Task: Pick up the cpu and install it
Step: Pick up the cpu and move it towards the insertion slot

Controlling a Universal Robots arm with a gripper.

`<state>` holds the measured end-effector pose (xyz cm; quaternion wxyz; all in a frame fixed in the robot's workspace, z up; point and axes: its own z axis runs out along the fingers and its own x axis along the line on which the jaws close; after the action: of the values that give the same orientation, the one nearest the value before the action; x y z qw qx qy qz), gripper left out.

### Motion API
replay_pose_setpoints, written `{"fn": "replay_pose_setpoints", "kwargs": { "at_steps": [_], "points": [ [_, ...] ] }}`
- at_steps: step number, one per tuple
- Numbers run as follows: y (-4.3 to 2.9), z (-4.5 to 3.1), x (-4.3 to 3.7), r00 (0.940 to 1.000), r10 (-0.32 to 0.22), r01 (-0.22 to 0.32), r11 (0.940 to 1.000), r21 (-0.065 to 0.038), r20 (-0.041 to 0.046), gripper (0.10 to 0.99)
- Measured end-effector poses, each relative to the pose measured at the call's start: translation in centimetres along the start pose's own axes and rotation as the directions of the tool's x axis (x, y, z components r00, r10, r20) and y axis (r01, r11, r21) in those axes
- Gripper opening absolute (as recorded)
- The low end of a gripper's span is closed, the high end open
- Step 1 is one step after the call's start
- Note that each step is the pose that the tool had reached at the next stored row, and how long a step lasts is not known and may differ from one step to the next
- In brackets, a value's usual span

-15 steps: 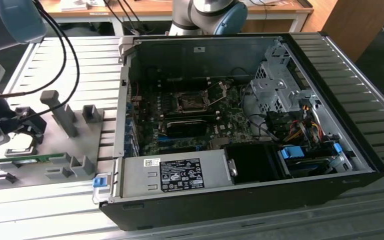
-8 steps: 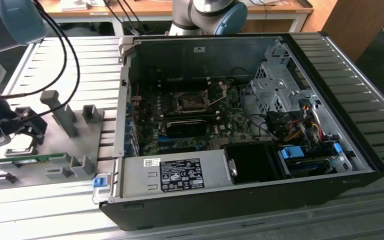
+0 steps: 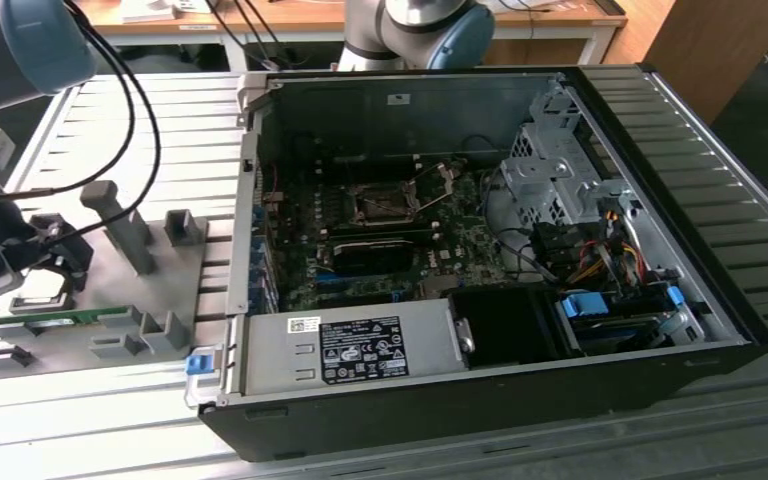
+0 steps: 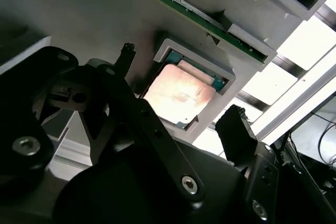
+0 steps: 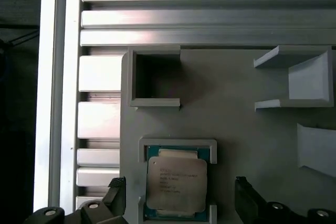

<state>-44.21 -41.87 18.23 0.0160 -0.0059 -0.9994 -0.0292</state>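
Your gripper (image 5: pixel 179 184) hangs with its fingers (image 5: pixel 116 188) spread wide either side of the cpu (image 5: pixel 176 182), which lies in its pocket (image 5: pixel 178 142) near an edge of the grey fixture plate (image 5: pixel 236 129), so closing off-centre could catch a pocket wall and tilt it.

The cpu (image 5: pixel 176 184) has open room above it. Low nest walls (image 5: pixel 177 142) hem its edges. The gripper (image 5: pixel 179 182) straddles the cpu, its fingers (image 5: pixel 245 195) spread, seemingly clear of those walls. Near the cpu stands a hollow grey box (image 5: pixel 155 77), with bare plate (image 5: pixel 236 129) between them.
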Motion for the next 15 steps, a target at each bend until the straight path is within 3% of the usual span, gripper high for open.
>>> {"fn": "replay_pose_setpoints", "kwargs": {
  "at_steps": [7,8,13,14,15],
  "points": [
    [0.82,0.12,0.25,1.0000,0.001,-0.001,1.0000,0.000,-0.0001,0.886],
    [0.96,0.14,0.28,1.0000,0.001,-0.001,1.0000,0.000,0.0000,0.820],
    [1.06,0.18,0.85,1.0000,0.001,-0.001,1.0000,0.000,-0.0001,0.804],
    [1.02,0.18,0.85,1.0000,0.001,-0.001,1.0000,0.000,0.0000,0.733],
    [0.97,0.17,0.85,1.0000,0.001,-0.001,1.0000,0.001,-0.0001,0.733]
  ]
}}
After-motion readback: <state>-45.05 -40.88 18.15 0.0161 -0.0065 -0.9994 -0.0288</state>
